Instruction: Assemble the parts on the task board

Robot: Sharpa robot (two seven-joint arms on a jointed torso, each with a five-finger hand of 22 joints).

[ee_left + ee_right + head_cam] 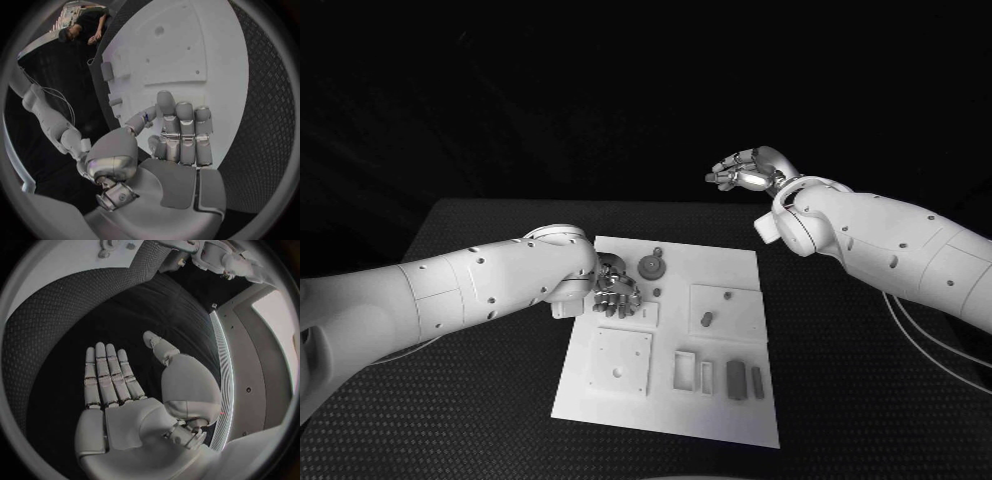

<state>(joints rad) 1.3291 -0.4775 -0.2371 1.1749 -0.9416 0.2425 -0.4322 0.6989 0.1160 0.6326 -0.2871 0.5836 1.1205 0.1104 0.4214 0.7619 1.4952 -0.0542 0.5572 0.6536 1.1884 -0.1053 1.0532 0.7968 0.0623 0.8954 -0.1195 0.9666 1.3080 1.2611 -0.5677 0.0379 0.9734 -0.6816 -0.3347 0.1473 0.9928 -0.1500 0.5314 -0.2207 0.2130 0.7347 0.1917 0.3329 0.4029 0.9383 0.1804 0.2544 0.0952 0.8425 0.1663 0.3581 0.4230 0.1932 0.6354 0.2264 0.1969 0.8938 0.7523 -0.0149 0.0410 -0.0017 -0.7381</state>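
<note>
Overhead, the left arm reaches in across the black bench (473,400) and bends down at the wrist, so that the left hand (616,294) sits over the upper left part of the white task board (733,410). Its fingers (181,131) are curled in side by side toward the palm, with the thumb brought across toward them; whether something small is pinched between thumb and finger I cannot tell. Just beside this hand, toward the board's far edge, a round grey part (652,265) with a short stem stands on the board. Other grey parts lie lower down: a small peg (707,319) in a square plate near the middle, and two dark bars (736,380) next to an open rectangular frame (684,368) near the front edge.

The right arm is raised well away from the board, beyond the bench's far right corner. The right hand (750,170) is held up there, palm open in the wrist view, its fingers (107,372) straight and lying close together, the thumb set apart to one side, holding nothing.
</note>
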